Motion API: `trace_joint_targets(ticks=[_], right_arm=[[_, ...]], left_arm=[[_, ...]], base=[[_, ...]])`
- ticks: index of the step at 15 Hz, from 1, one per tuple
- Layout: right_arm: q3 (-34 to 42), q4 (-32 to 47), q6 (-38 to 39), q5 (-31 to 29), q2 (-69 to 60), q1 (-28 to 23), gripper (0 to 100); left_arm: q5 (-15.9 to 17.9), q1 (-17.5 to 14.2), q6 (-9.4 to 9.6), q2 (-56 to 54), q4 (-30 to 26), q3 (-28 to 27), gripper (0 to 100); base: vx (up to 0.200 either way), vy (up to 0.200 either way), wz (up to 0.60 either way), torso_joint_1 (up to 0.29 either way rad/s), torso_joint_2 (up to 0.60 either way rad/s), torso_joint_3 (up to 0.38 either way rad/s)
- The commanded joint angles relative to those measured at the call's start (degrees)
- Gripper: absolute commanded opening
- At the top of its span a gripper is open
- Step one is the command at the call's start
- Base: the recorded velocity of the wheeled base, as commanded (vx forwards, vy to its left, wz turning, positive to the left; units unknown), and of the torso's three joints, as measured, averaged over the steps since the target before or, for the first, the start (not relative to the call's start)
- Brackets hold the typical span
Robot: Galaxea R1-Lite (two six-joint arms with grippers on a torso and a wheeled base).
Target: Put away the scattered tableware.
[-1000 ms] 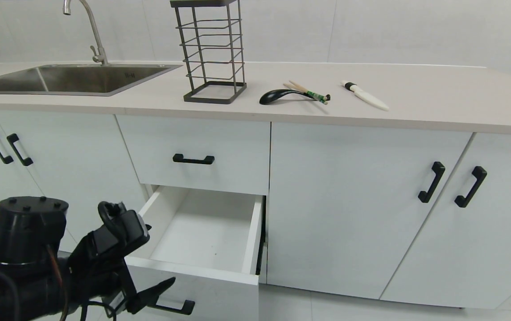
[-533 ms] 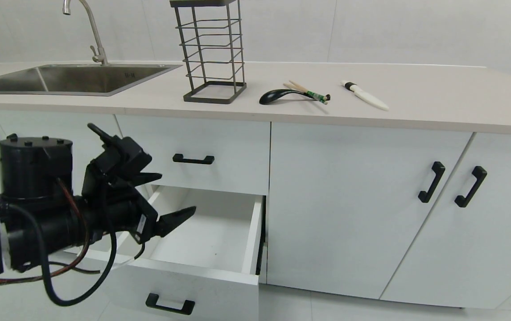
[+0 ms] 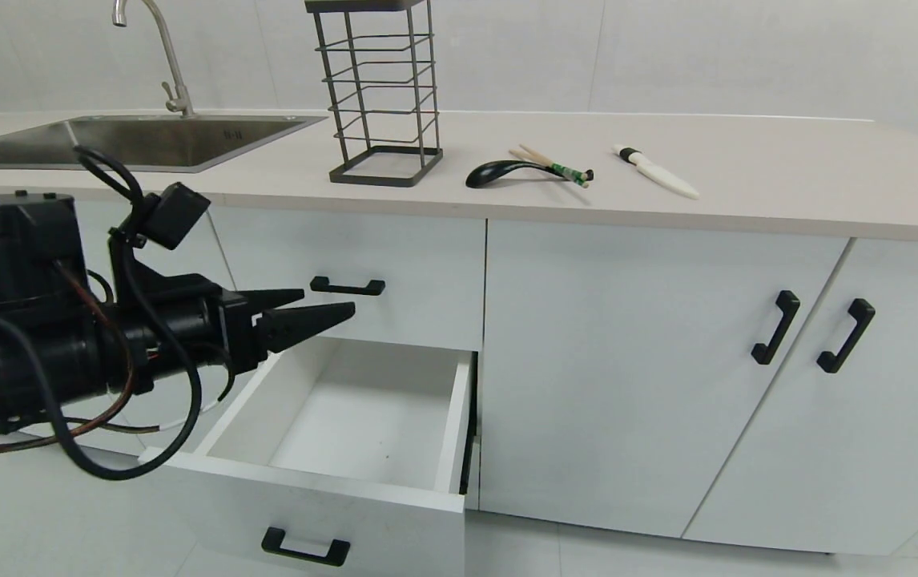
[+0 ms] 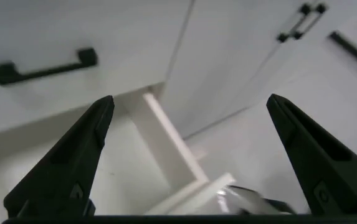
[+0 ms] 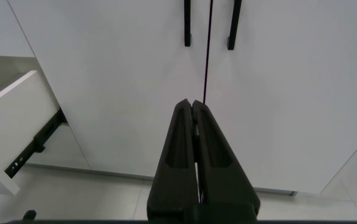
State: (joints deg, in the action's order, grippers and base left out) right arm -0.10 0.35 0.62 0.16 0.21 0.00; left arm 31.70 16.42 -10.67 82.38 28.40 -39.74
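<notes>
On the counter lie a black spoon (image 3: 499, 171), a pair of chopsticks (image 3: 557, 166) touching its handle, and a white knife (image 3: 658, 172) further right. Below them the lower drawer (image 3: 395, 521) stands pulled out with nothing inside. My left gripper (image 3: 329, 301) hangs open above the drawer's left side, level with the upper drawer's handle (image 3: 347, 286), holding nothing. In the left wrist view the left gripper (image 4: 190, 102) has its fingers (image 4: 85, 155) wide apart over the drawer's side wall (image 4: 172, 146). My right gripper (image 5: 192, 104) is shut and faces the cabinet doors (image 5: 278, 106).
A black wire rack (image 3: 383, 92) stands on the counter left of the spoon. A steel sink (image 3: 130, 140) with a faucet (image 3: 163, 48) is at the far left. Cabinet doors with black handles (image 3: 775, 327) lie right of the drawer.
My left arm has risen from beside the drawer's front handle to above the open drawer, and its gripper now points level toward the right. The tableware has not moved.
</notes>
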Motion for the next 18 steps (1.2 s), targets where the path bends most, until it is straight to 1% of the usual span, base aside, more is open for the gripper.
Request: trace_joint_targets(ticks=[1, 2, 3, 4, 5, 6, 7, 9, 10, 11, 12, 13, 15, 16, 18], right_arm=[[0.01, 0.0, -0.01, 0.11, 0.06, 0.0, 0], [0.01, 0.0, -0.01, 0.02, 0.06, 0.0, 0], [0.01, 0.0, -0.01, 0.02, 0.06, 0.0, 0], [0.01, 0.0, -0.01, 0.02, 0.06, 0.0, 0], [0.01, 0.0, -0.01, 0.02, 0.06, 0.0, 0], [0.01, 0.0, -0.01, 0.02, 0.06, 0.0, 0], [0.01, 0.0, -0.01, 0.02, 0.06, 0.0, 0], [0.01, 0.0, -0.01, 0.02, 0.06, 0.0, 0], [0.01, 0.0, -0.01, 0.02, 0.06, 0.0, 0], [0.01, 0.0, -0.01, 0.02, 0.06, 0.0, 0], [0.01, 0.0, -0.01, 0.02, 0.06, 0.0, 0], [0.01, 0.0, -0.01, 0.11, 0.06, 0.0, 0], [0.01, 0.0, -0.01, 0.02, 0.06, 0.0, 0], [0.01, 0.0, -0.01, 0.02, 0.06, 0.0, 0], [0.01, 0.0, -0.01, 0.02, 0.06, 0.0, 0]], left_arm=[[4.6, -0.78, -6.65, -4.69, 1.48, 4.15, 100], [4.69, -0.6, -8.14, -4.86, 3.76, 6.43, 100], [4.69, -0.69, -6.56, -3.99, 8.07, 9.86, 100], [3.9, -0.78, -2.96, -1.88, 12.47, 12.5, 100], [1.53, -0.95, 2.49, 0.85, 17.04, 15.13, 100], [-1.99, -0.95, 6.71, 3.57, 21.69, 17.5, 100], [-6.3, -0.78, 9.0, 6.3, 27.58, 19.79, 100], [-15.0, -0.16, 9.35, 10.6, 38.13, 21.11, 100], [-18.16, 0.01, 9.35, 11.4, 40.77, 21.02, 100], [-21.94, 0.1, 7.94, 10.69, 41.64, 20.58, 100], [-23.17, -0.16, 5.92, 10.08, 41.64, 20.32, 100], [-23.26, -0.25, 4.69, 9.73, 41.82, 20.58, 100], [-23.35, -0.34, 4.51, 9.29, 43.05, 23.04, 100], [-23.26, -0.25, 4.43, 6.74, 44.72, 25.94, 100], [-23.26, -0.51, 3.9, -1.52, 44.72, 30.25, 100]], base=[[0.0, 0.0, 0.0, 0.0, 0.0, 0.0], [0.0, 0.0, 0.0, 0.0, 0.0, 0.0], [0.0, 0.0, 0.0, 0.0, 0.0, 0.0], [0.0, 0.0, 0.0, 0.0, 0.0, 0.0], [0.0, 0.0, 0.0, 0.0, 0.0, 0.0], [0.0, 0.0, 0.0, 0.0, 0.0, 0.0], [0.0, 0.0, 0.0, 0.0, 0.0, 0.0], [0.0, 0.0, 0.0, 0.0, 0.0, 0.0], [0.0, 0.0, 0.0, 0.0, 0.0, 0.0], [0.0, 0.0, 0.0, 0.0, 0.0, 0.0], [0.0, 0.0, 0.0, 0.0, 0.0, 0.0], [0.0, 0.0, 0.0, 0.0, 0.0, 0.0], [0.0, 0.0, 0.0, 0.0, 0.0, 0.0], [0.0, 0.0, 0.0, 0.0, 0.0, 0.0], [0.0, 0.0, 0.0, 0.0, 0.0, 0.0]])
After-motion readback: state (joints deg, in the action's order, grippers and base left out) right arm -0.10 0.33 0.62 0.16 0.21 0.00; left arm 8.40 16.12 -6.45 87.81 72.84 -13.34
